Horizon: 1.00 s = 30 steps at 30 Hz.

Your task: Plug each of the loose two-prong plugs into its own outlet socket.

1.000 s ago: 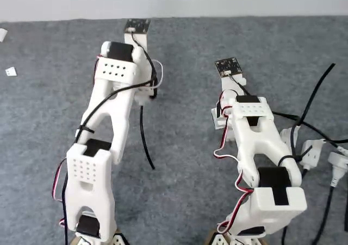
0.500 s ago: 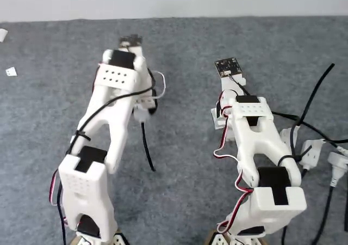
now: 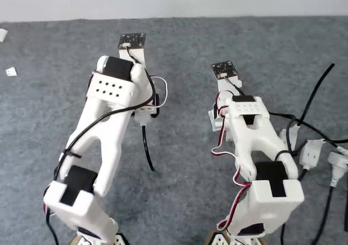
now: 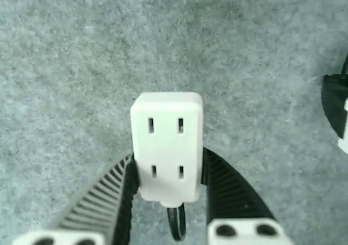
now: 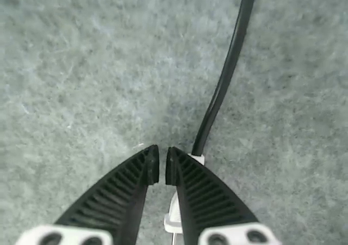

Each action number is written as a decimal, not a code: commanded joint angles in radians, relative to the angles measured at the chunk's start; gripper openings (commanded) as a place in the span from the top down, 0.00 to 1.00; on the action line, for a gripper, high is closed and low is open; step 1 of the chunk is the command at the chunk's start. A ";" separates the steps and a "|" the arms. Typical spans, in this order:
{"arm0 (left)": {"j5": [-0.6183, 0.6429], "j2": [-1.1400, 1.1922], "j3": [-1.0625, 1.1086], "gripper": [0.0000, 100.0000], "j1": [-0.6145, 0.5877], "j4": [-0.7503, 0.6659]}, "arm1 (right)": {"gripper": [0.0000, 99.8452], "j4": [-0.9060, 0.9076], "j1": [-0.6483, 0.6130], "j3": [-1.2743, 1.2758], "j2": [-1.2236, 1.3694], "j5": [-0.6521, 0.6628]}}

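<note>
Around the white outlet block the left gripper is clenched; its 2 sockets are empty. Well apart from it lie loose plugs. The right gripper, jaws nearly together, seems to grasp nothing. No plug is inserted yet.

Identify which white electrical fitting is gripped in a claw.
The socket block in the left claw; the other fittings lie loose on the carpet.
</note>
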 commanded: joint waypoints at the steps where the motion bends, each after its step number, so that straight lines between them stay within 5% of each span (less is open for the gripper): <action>1: -0.021 -0.084 0.012 0.99 0.003 0.031 | 0.97 0.016 -0.005 -0.068 -0.005 0.012; 13: -0.051 0.118 0.079 0.99 0.003 0.012 | 0.97 0.016 -0.008 -0.068 -0.005 0.012; 22: -0.049 0.361 0.079 0.99 -0.041 -0.410 | 0.97 0.016 -0.008 -0.068 -0.004 0.012; 30: -0.051 0.428 0.079 0.99 -0.074 -0.486 | 0.97 0.016 -0.008 -0.068 -0.004 0.012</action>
